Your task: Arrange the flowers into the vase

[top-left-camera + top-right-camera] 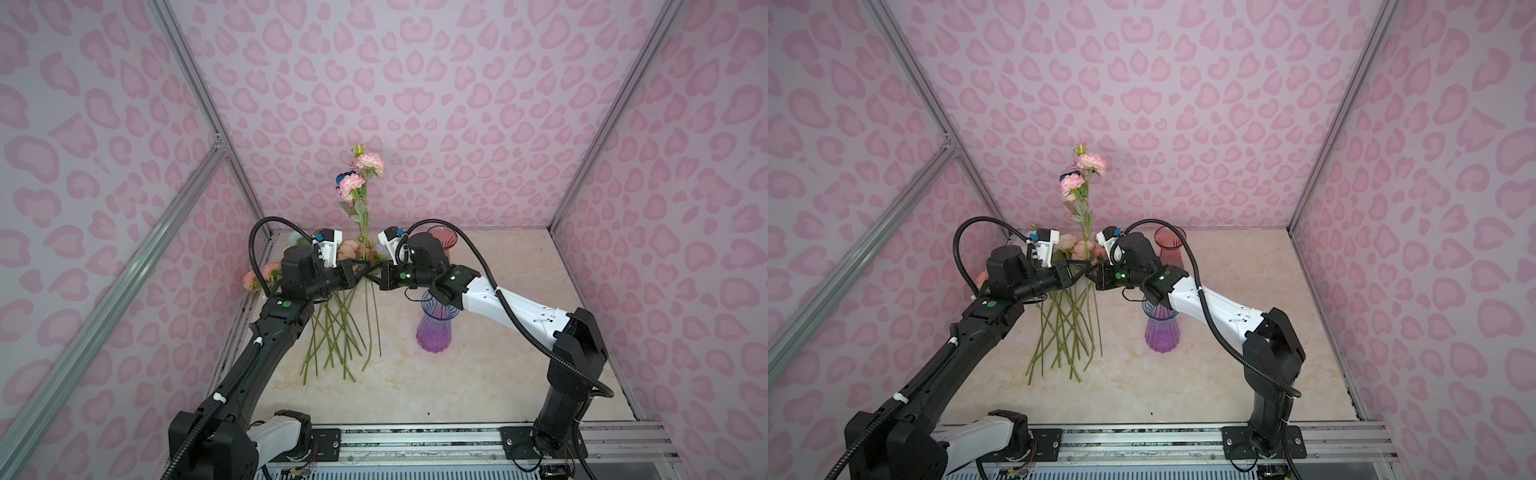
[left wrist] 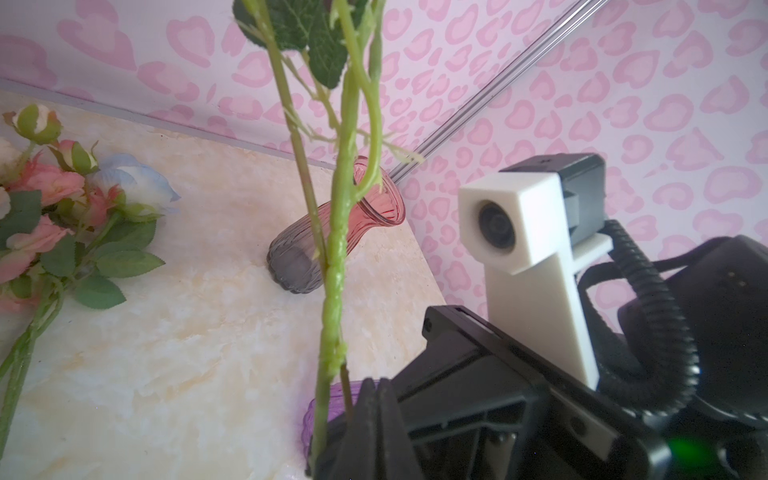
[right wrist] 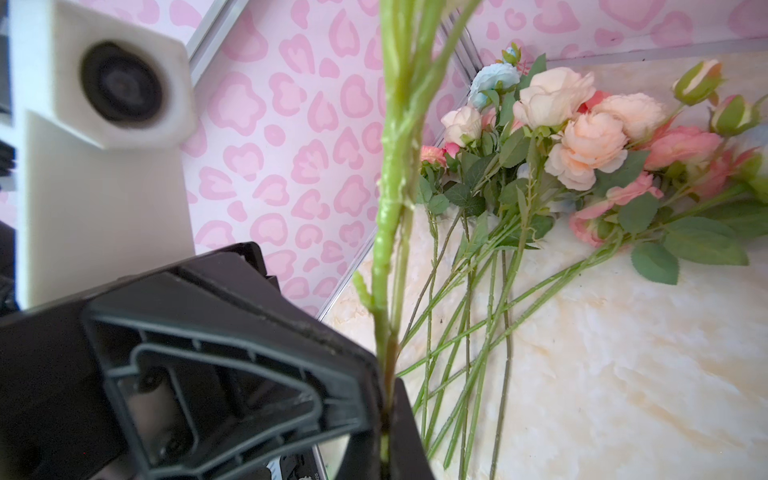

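A flower stem stands upright in mid-air, pink blooms on top and a deep blue bloom behind them. My right gripper is shut on the stem's brownish lower part. Tip to tip with it, my left gripper is shut; the stem runs just beside its closed fingers, not between them. The other flowers lie piled on the table under the left arm. A purple vase stands upright under the right forearm.
A second, pink glass vase stands at the back behind the right wrist. Patterned walls with metal rails close in on three sides. The marble table ends at a metal rail in front.
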Tool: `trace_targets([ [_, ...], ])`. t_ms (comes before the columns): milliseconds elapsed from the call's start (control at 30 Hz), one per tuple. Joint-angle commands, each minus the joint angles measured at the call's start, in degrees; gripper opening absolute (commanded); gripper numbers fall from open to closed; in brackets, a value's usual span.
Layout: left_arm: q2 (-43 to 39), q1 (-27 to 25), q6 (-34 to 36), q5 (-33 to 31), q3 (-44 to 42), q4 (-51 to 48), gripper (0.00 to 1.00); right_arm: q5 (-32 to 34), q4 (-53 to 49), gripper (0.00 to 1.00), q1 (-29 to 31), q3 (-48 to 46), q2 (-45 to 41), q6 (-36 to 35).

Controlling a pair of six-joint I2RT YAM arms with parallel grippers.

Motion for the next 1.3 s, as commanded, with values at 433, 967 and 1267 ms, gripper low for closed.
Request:
trace_targets([
  [433,-6.4,2.3,3.3,-4.3,-1.0,-8.5,0.47,-0.9,3.6,0.0,-1.0,-4.5,-2.6,-0.7],
  [967,-21.2,-2.6,-0.6,-6.7,-19.3,-3.5,0.67,-2.0,3.4,0.0,-1.7,0.7,-1.2,0.2],
  [1267,-15.0,-3.3,-0.2,-5.2,-16.8,0.8,0.43,-2.3,4.8,0.0,-1.4,-1.5,-2.4,1.5],
])
